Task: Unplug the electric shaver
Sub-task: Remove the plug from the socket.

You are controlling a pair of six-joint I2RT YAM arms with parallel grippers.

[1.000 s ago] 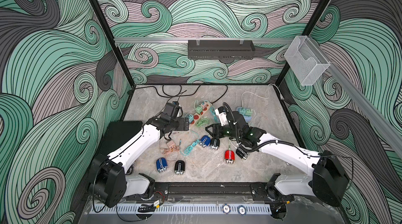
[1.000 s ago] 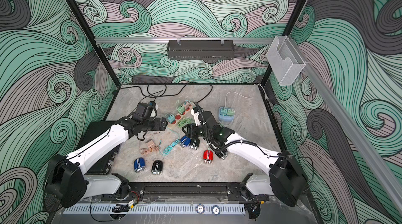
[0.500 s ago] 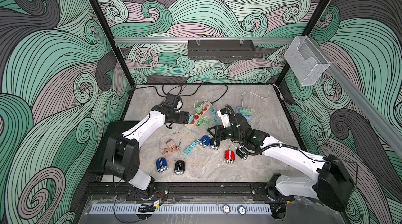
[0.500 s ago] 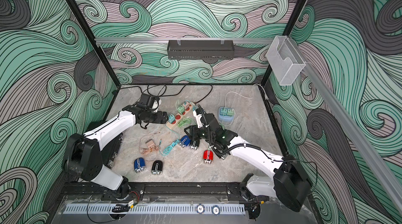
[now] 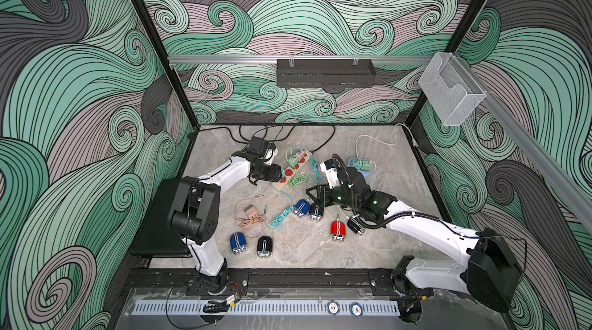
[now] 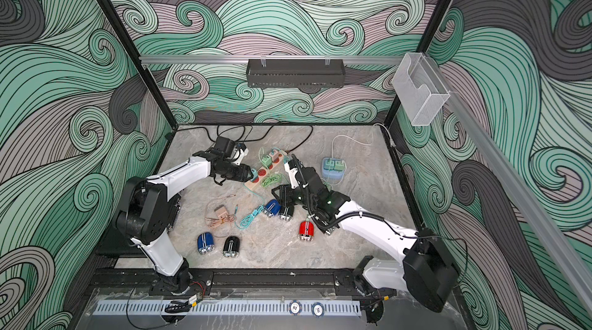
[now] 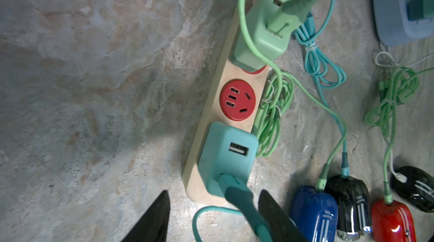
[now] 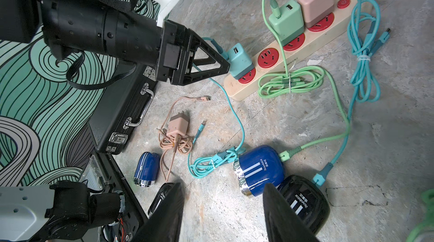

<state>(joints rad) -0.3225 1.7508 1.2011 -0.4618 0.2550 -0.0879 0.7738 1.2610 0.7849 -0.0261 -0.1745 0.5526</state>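
Since a second ago the left arm has shifted a little sideways and come down at the near end of the strip, while the right arm has barely shifted. The left gripper now sits at the teal adapter, which is plugged into the strip's end socket. Its fingers are spread, one well clear and the other close against the plug of the teal cable, and they pinch nothing yet. If the adapter is the target, the fingers would do best to go a little deeper, so they close square on the adapter's body and not on the cable. The pull should then run straight along the prongs, since the light strip could lift or slide with it. The teal cable runs to a coil, and I cannot tell whether it reaches any shaver. Further right, the blue shaver lies on the surface against a black shaver, with a green lead plugged into its end. The right gripper hovers just short of it, fingers spread and empty. It looks placed to steady the blue shaver, and its grip should fall on the casing, clear of the lead.
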